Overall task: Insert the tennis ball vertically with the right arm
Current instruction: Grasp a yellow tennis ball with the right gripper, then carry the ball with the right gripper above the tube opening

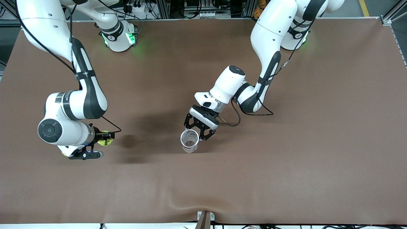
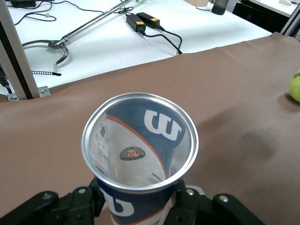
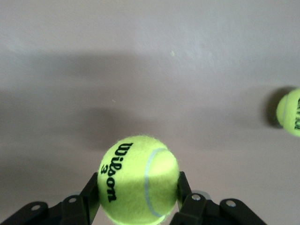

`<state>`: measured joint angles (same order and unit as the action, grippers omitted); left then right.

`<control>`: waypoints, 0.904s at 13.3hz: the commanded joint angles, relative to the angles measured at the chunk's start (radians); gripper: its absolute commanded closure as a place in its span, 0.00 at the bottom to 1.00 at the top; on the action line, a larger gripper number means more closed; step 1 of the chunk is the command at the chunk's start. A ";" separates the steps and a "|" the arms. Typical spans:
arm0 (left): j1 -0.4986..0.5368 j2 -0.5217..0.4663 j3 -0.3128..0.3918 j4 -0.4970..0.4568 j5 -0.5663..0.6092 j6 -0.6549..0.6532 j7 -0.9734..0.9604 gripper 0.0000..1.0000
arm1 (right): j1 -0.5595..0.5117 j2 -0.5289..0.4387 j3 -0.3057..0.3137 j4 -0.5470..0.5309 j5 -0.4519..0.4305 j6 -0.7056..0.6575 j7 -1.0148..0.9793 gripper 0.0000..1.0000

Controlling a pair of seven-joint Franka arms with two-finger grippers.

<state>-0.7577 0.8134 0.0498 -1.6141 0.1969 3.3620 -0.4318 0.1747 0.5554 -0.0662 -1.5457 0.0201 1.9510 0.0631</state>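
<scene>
Yellow tennis ball [image 3: 138,178] is sitting gripped in right end effector [image 1: 101,139] beside second ball [image 3: 289,112]; left end effector [image 1: 199,129] is clamping clear can [image 1: 189,140] on table [image 1: 286,159].

The right arm [image 1: 73,105] folds down at its own end of the table, its gripper [image 1: 103,139] well above the surface — fingers closed on something. The left arm [image 1: 254,79] reaches toward the table's middle — its gripper [image 1: 198,127] likewise clamped around something.

The right gripper [image 3: 138,199] is clamped on a yellow Wilson tennis ball [image 3: 138,178], one black finger [image 3: 92,194] pressed against each side. A second ball [image 3: 289,112] lies on the brown table [image 3: 150,61], well apart from the held ball.
</scene>
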 commanded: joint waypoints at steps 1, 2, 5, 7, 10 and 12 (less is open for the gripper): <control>-0.011 0.018 0.018 0.026 0.018 0.020 -0.013 0.42 | 0.002 0.001 0.026 0.062 0.032 -0.017 0.064 0.60; -0.011 0.018 0.018 0.028 0.018 0.020 -0.013 0.41 | 0.009 0.001 0.038 0.085 0.067 -0.018 0.113 0.60; -0.011 0.018 0.018 0.031 0.018 0.020 -0.013 0.35 | 0.063 0.001 0.048 0.128 0.090 -0.017 0.263 0.60; -0.011 0.018 0.018 0.031 0.018 0.020 -0.013 0.29 | 0.094 0.000 0.049 0.157 0.125 -0.017 0.349 0.60; -0.011 0.018 0.018 0.031 0.018 0.020 -0.013 0.26 | 0.127 -0.003 0.051 0.180 0.178 -0.018 0.458 0.60; -0.011 0.018 0.018 0.033 0.018 0.020 -0.013 0.27 | 0.156 -0.005 0.054 0.213 0.198 -0.018 0.545 0.60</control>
<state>-0.7585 0.8166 0.0517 -1.6064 0.1969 3.3664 -0.4318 0.3106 0.5554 -0.0137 -1.3728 0.1890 1.9508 0.5272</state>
